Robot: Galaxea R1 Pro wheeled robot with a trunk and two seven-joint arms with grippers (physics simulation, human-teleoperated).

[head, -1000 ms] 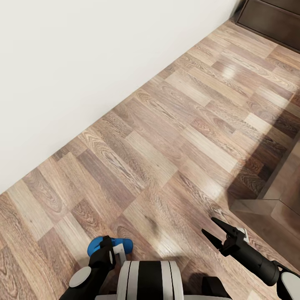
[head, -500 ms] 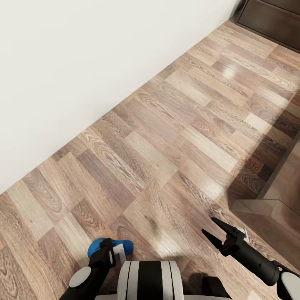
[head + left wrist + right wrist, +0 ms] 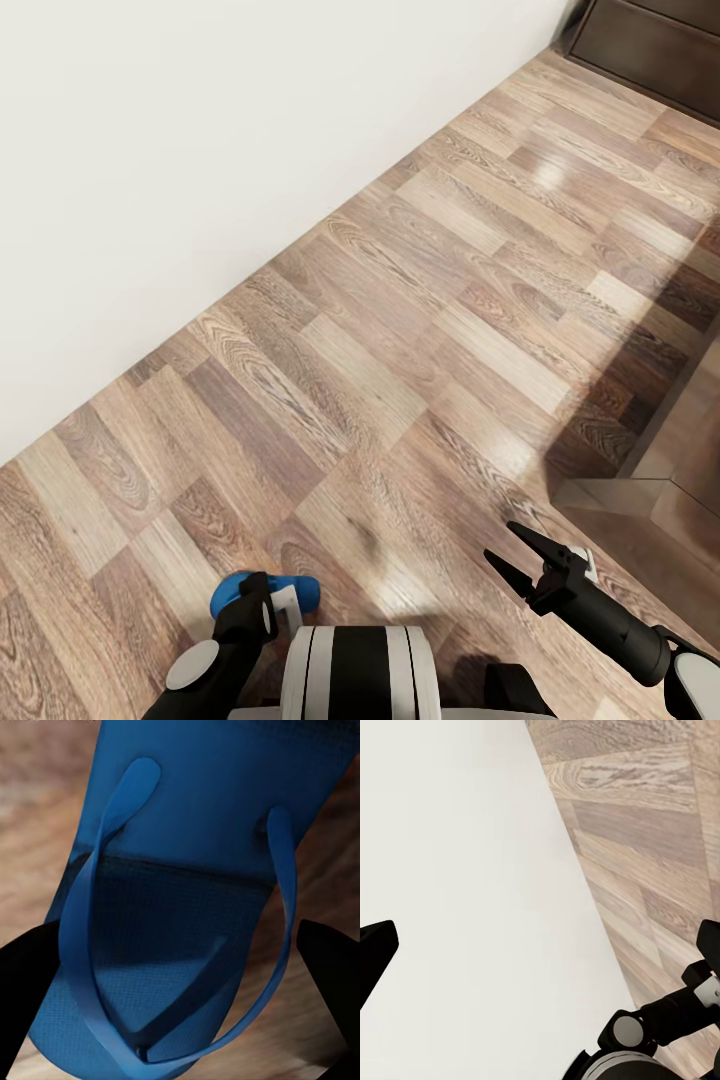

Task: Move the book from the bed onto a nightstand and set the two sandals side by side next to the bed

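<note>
My left gripper (image 3: 262, 605) hangs low over the floor, just in front of my trunk, shut on one bright blue sandal (image 3: 300, 590). In the left wrist view the sandal (image 3: 217, 802) lies strap side up between the two dark fingers (image 3: 22, 997), with plank floor behind it. My right gripper (image 3: 499, 540) is open and holds nothing, hovering above the floor to the right of my trunk. The right wrist view has its fingers (image 3: 375, 952) spread wide against the white wall. The book and the other sandal are out of view.
A white wall (image 3: 150, 150) runs diagonally along the left, meeting the wood-plank floor (image 3: 420, 330). A long dark brown nightstand (image 3: 650, 45) stands at the far right corner. The corner of a brown wooden platform (image 3: 640, 490) juts in at the right, close to my right arm.
The left gripper with the sandal has sunk very slightly. Nothing else has moved.
</note>
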